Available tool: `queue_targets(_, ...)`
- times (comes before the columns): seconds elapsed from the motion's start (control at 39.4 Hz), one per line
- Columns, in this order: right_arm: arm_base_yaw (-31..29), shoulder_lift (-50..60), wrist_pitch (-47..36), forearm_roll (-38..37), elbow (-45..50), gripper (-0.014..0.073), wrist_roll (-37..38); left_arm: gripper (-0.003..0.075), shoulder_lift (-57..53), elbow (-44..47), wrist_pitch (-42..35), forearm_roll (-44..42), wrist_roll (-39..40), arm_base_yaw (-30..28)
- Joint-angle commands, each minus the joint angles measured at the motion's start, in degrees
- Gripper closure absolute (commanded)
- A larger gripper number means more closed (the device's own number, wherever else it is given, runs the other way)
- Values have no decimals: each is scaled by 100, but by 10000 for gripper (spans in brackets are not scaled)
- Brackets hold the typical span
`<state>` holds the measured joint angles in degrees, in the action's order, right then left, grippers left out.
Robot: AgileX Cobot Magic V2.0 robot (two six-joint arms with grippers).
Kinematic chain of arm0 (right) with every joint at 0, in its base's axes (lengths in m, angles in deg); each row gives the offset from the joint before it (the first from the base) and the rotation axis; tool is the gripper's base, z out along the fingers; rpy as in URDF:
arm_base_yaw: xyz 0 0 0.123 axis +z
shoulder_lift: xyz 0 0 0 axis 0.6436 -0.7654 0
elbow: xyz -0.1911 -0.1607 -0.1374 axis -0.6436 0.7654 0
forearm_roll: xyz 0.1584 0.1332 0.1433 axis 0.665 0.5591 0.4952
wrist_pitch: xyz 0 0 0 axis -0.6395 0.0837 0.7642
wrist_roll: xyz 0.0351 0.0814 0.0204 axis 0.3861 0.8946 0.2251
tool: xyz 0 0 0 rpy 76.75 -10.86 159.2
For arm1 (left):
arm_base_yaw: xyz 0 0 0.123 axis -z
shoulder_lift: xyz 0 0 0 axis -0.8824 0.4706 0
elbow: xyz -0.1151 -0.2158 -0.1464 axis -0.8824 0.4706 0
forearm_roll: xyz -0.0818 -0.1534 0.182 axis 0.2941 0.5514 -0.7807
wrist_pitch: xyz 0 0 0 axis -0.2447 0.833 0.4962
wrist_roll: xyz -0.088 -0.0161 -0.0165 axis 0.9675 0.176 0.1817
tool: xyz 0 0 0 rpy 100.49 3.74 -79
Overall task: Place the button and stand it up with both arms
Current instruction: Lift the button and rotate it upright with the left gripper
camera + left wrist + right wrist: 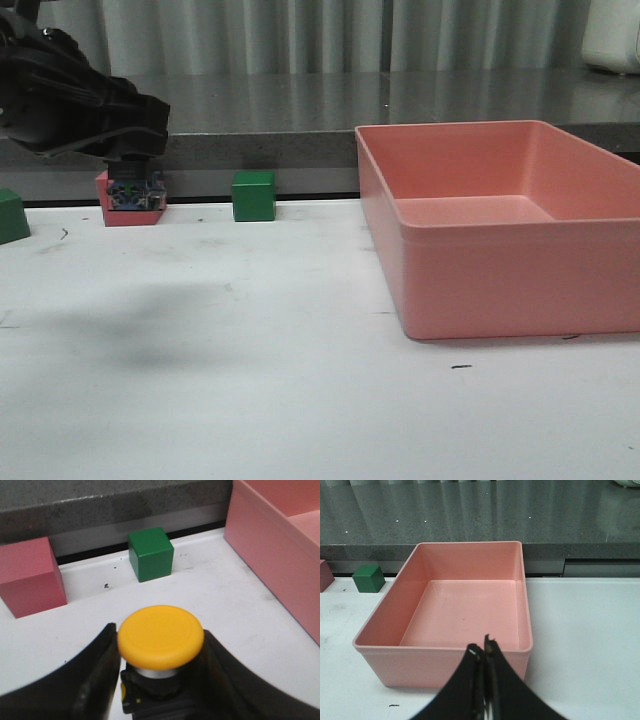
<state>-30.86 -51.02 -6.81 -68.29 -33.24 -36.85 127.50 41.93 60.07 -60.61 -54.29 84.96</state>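
Observation:
My left gripper is shut on the button. Its yellow domed cap points up, with the silver collar and black body clamped between the black fingers. In the front view the left gripper hangs at the far left, above the table near its back edge. The button's bluish base shows facing the camera. My right gripper is shut and empty, just in front of the pink bin's near wall. It is out of the front view.
A large pink bin fills the right side of the table. A green cube stands at the back. A pink-red cube sits right behind the left gripper. Another green cube is at the left edge.

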Motion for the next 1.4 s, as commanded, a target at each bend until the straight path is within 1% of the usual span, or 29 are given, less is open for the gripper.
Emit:
queue_targets(0.0, -31, -33, -505, -77, -134, 663, -47, 596, -268, 193, -1504, -306, 14, 50)
queue_targets(0.1, -31, -33, -505, -77, -134, 663, -47, 596, -252, 538, -2454, -428, -140, 50)
queue_targets(0.23, -31, -33, -505, -77, -134, 663, -47, 596, -61, 863, -3137, -403, -518, 50)
queue_targets(0.36, -31, -33, -505, -77, -134, 663, -47, 596, 251, 952, -3562, -403, -524, 50)
queue_targets(0.48, -31, -33, -505, -77, -134, 663, -47, 596, 673, 952, -3791, -403, -524, 50)
queue_targets(0.69, -31, -33, -505, -77, -134, 663, -47, 596, 1335, 952, -4483, -403, -524, 50)
queue_targets(1.12, -31, -33, -505, -77, -134, 663, -47, 596, 2007, 952, -4931, -391, -524, 50)
queue_targets(1.37, -31, -33, -505, -77, -134, 663, -47, 594, 2151, 952, -4934, -246, -524, 50)
